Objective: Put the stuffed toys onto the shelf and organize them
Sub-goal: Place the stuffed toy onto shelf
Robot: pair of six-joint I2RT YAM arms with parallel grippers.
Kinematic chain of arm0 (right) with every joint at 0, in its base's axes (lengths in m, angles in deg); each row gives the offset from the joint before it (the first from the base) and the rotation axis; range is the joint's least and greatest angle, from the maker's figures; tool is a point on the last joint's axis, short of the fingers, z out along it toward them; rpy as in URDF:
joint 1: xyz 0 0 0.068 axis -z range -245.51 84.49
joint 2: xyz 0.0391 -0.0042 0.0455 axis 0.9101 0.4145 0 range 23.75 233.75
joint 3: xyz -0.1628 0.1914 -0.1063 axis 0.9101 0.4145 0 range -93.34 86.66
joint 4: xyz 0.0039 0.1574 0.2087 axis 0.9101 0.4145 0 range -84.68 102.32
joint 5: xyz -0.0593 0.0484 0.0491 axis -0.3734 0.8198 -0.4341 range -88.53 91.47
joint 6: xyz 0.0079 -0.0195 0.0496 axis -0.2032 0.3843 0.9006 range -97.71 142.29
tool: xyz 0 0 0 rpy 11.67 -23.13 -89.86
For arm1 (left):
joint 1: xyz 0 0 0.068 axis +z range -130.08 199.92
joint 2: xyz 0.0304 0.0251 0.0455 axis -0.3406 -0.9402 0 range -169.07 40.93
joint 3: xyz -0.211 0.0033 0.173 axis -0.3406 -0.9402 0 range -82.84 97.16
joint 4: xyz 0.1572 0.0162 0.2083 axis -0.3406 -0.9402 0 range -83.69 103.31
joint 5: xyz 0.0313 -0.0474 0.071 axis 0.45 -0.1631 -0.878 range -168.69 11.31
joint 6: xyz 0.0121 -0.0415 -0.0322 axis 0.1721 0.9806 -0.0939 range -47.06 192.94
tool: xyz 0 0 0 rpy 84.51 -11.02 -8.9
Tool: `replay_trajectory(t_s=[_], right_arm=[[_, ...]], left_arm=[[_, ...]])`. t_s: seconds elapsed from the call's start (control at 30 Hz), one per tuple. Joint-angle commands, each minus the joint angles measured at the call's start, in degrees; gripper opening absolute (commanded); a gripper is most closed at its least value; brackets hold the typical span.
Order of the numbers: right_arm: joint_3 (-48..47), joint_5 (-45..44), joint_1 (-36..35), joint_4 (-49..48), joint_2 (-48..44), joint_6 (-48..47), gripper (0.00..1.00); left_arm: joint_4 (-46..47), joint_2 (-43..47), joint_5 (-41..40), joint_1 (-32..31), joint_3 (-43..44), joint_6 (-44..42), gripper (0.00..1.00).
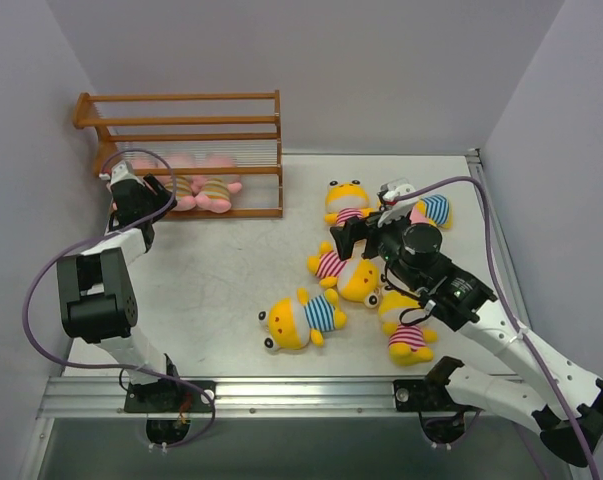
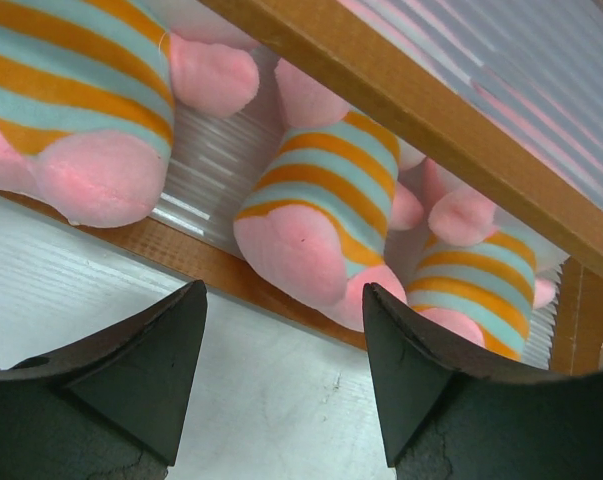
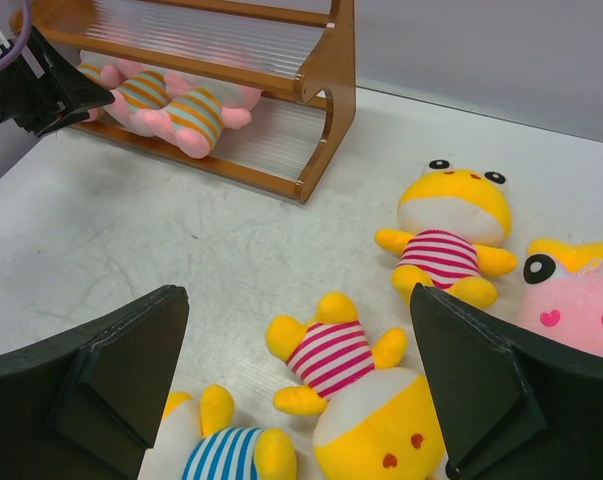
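Note:
The wooden shelf (image 1: 181, 120) stands at the back left, and three pink stuffed toys (image 1: 196, 190) in orange-striped shirts lie on its bottom tier (image 2: 321, 210). My left gripper (image 2: 286, 330) is open just in front of that tier's lower rail (image 2: 181, 250), holding nothing. My right gripper (image 3: 299, 300) is open wide above a yellow toy in a pink-striped shirt (image 3: 351, 365) that lies on the table. Around it lie a second pink-striped yellow toy (image 3: 451, 225), a blue-striped one (image 3: 221, 450) and a pink toy (image 3: 581, 300).
One more yellow toy lies on the right half of the table: a pink-striped one (image 1: 409, 335) by the right arm. The shelf's upper tiers (image 3: 231, 40) hold nothing.

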Motion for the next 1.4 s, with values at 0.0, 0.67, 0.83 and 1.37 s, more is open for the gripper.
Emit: replay_trajectory(t_s=[0.0,0.67,0.83,1.37], right_arm=[[-0.5,0.9,0.4,-2.2,0.6,-0.7,0.99],[-1.3,1.2,0.5,-2.0,2.2,-0.8,0.99],[-1.2,1.3,0.4,-1.9,2.0,-0.8,0.99],[-1.1,1.7,0.4,-1.9,1.3,-0.7,0.98]], left_arm=[[2.9,-1.9,1.1,0.5,3.4,-1.0,0.72],[4.9,-7.7,3.5,0.6,6.3,-1.2,0.39],[5.2,-7.4,4.6,1.1,6.2,-0.1,0.17],[4.2,-7.7,15.0,4.6,7.6,6.9,0.02]])
